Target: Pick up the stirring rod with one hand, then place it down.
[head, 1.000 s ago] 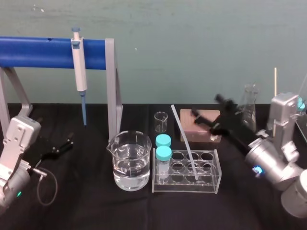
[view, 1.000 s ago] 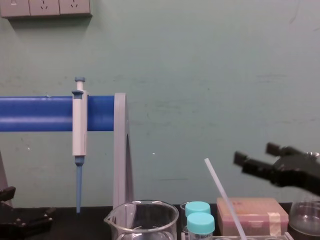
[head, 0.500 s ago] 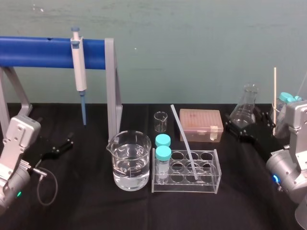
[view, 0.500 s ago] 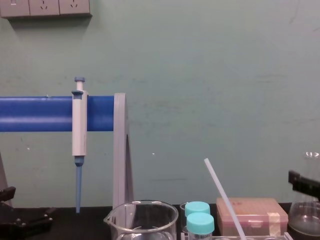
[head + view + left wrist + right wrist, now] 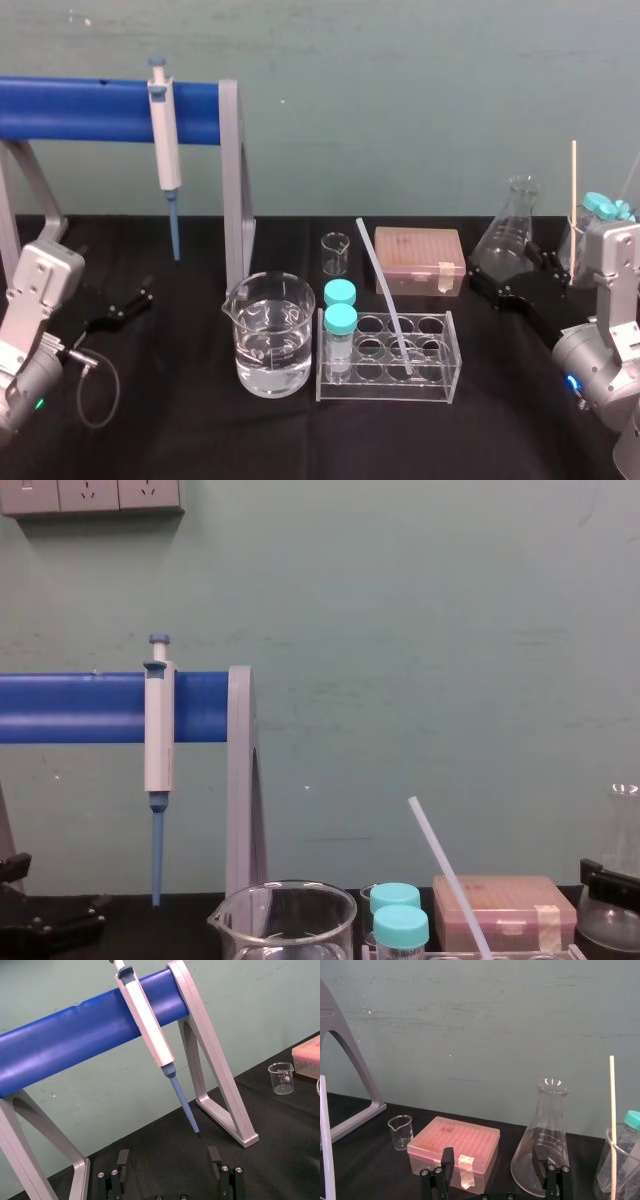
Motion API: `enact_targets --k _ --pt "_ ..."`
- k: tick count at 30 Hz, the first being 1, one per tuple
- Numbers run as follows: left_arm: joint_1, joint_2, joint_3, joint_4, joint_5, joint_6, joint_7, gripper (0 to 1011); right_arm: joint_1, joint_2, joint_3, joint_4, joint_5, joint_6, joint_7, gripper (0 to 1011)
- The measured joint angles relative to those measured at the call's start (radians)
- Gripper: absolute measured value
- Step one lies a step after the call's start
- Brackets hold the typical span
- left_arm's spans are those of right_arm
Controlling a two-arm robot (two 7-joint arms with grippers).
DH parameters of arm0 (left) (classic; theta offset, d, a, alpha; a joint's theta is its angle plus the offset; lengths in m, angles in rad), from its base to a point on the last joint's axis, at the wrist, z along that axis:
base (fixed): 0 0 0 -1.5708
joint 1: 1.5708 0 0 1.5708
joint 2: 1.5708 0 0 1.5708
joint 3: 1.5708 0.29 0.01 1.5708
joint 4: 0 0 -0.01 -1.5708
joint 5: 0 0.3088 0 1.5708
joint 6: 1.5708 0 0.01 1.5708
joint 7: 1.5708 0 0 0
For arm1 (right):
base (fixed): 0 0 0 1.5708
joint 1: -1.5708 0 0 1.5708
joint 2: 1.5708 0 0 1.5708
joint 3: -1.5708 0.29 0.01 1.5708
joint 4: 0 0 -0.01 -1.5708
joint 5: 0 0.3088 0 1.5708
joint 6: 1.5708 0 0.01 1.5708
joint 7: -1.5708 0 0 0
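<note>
A black counter (image 5: pixel 180 440) runs along a plain green wall. The stirring rod (image 5: pixel 384 296) leans tilted in the clear rack (image 5: pixel 440 390) with its lower end down one of the holes. It stands well to the left of the right claw (image 5: pixel 492 1156) and touches neither claw. That claw sits low over the counter, jaws apart, with a glass flask (image 5: pixel 505 240) just ahead and a pink box (image 5: pixel 420 260) ahead to its left. The left claw (image 5: pixel 168 1157) rests far off, jaws apart too, facing the pipette (image 5: pixel 150 1035).

No readable text, marks on the small beaker (image 5: pixel 281 1078) illegible
</note>
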Motion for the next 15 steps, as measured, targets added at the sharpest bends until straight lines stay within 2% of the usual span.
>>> enact_targets --k 15 --pt "0.0 0.0 0.0 0.0 0.0 0.0 0.0 1000 -0.002 0.002 0.001 -0.006 0.0 -0.006 -0.004 1000"
